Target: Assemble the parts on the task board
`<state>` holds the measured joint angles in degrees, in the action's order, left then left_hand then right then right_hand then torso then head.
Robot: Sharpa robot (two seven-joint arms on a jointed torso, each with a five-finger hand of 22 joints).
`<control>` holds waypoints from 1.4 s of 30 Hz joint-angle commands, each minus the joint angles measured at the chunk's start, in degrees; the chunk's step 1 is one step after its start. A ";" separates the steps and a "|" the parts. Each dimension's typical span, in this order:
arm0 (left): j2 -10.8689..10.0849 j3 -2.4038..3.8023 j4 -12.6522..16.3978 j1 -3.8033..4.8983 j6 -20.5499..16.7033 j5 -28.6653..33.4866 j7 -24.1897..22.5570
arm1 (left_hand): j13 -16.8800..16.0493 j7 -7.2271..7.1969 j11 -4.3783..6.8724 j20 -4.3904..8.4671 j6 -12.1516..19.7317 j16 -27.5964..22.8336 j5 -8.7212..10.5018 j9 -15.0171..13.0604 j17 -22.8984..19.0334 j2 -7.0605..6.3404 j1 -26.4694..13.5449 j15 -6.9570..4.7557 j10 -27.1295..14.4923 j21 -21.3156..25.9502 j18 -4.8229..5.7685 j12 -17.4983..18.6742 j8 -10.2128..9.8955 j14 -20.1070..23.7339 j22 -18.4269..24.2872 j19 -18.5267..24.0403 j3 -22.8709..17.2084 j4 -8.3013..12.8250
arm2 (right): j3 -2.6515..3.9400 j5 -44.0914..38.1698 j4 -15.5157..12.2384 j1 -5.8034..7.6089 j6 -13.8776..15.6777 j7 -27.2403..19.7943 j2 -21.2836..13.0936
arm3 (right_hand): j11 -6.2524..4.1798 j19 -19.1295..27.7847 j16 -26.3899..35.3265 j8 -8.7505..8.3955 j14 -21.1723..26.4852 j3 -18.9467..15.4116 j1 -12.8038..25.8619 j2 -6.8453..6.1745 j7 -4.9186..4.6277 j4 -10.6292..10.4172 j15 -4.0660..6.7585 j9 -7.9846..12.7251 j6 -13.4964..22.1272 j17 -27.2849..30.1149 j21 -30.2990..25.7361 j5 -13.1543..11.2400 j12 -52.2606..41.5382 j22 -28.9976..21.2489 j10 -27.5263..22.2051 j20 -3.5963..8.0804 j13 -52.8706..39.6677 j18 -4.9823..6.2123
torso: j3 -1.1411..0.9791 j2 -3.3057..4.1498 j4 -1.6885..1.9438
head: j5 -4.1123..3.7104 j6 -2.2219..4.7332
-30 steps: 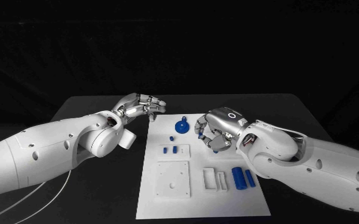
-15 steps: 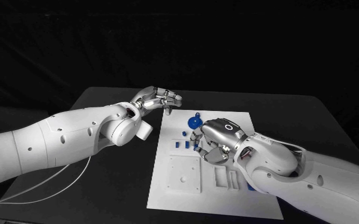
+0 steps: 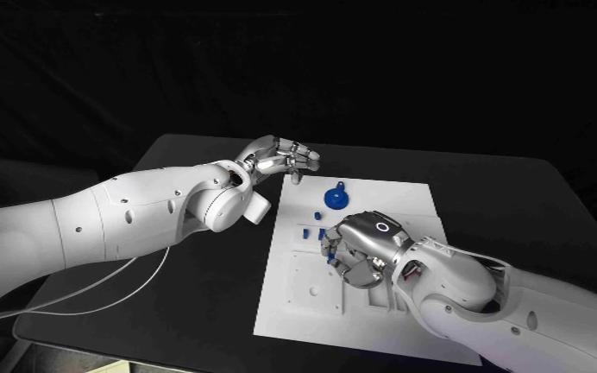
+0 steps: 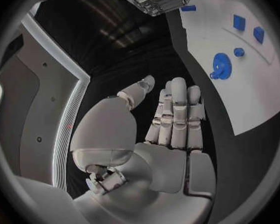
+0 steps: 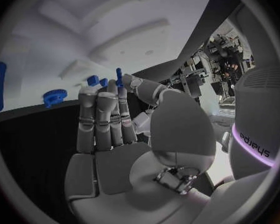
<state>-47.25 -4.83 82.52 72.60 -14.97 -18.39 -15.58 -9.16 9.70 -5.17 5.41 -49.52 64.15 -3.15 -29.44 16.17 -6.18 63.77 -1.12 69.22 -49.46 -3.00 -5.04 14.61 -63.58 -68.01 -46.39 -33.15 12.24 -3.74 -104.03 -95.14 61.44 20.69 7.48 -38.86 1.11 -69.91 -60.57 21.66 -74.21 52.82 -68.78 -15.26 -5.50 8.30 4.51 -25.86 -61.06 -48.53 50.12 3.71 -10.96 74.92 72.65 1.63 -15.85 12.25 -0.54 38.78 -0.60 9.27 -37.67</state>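
The job looks just begun; the blue gear (image 3: 336, 195) and small blue blocks (image 3: 304, 233) lie loose on the white board (image 3: 396, 199); the right hand (image 3: 358, 247) pinches a thin blue peg (image 5: 119, 77) over the board; the left hand (image 3: 281, 160) hovers beside the board, fingers straight together, holding nothing

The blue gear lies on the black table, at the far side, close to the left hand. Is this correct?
Not quite. The blue gear lies on the white task board, not on the black table. The rest holds: it is at the far side, close to the left hand. The head view shows this.
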 commanded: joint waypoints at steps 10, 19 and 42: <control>0.34 0.04 -0.04 0.07 -0.20 -0.32 -0.26 | 0.02 0.07 -0.06 1.29 0.35 -0.39 -0.19 0.09 0.08 0.12 -0.07 -0.05 0.31 0.42 -0.41 -0.32 0.24 -0.35 0.04 -0.49 -0.03 0.48 | -0.31 -1.57 0.32 -0.91 -2.32 -0.51 0.12 | 0.49 -0.17 0.14 -0.03 -0.07 -0.18 -0.43 0.23 0.02 0.27 0.26 -0.09 -0.34 -0.09 0.50 0.12 0.45 1.21 4.00 0.36 -0.22 2.75 | -0.02 0.02 -0.04 | 1.10 -1.08; 0.25 0.04 -0.16 0.06 -0.15 -0.32 -0.28 | 0.03 0.09 -0.07 1.29 0.39 -0.42 -0.18 0.11 0.09 0.14 -0.10 -0.04 0.29 0.44 -0.40 -0.31 0.24 -0.37 0.03 -0.51 -0.04 0.46 | -0.38 -1.83 0.09 -1.01 -2.76 -0.43 -0.09 | 0.48 -0.19 0.15 -0.05 -0.12 -0.24 -0.40 0.31 0.01 0.33 0.26 -0.10 -0.33 -0.09 0.59 0.14 0.50 1.22 4.02 0.38 -0.29 2.75 | 0.04 0.02 0.04 | 1.36 -1.51; 0.33 0.04 -0.25 0.05 0.08 -0.32 -0.11 | 0.05 0.13 -0.09 1.28 0.49 -0.50 -0.19 0.16 0.14 0.18 -0.20 -0.03 0.23 0.51 -0.37 -0.28 0.24 -0.40 0.02 -0.56 -0.06 0.39 | -0.46 -2.05 0.33 -1.15 -3.95 -0.28 -0.14 | 0.48 -0.20 0.19 -0.09 -0.17 -0.28 -0.35 0.41 0.01 0.44 0.26 -0.13 -0.33 -0.09 0.71 0.06 0.60 1.22 4.04 0.42 -0.40 2.74 | 0.03 0.01 -0.03 | 1.61 -1.88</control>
<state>-47.05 -4.83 82.19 72.60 -15.00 -18.54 -15.38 -9.16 9.90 -5.16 5.53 -49.32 63.94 -3.15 -29.34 16.21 -6.18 63.77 -1.12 69.21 -49.24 -2.19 -5.04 14.61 -63.59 -68.01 -46.51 -33.29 12.38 -4.09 -105.18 -95.04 60.42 18.25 7.43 -39.08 1.03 -70.15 -60.57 21.40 -74.51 52.65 -68.96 -15.08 -5.50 8.47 4.41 -25.93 -61.06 -48.57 50.57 3.71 -10.40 74.91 73.12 1.80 -16.14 12.25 -0.51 38.78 -0.61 10.88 -39.48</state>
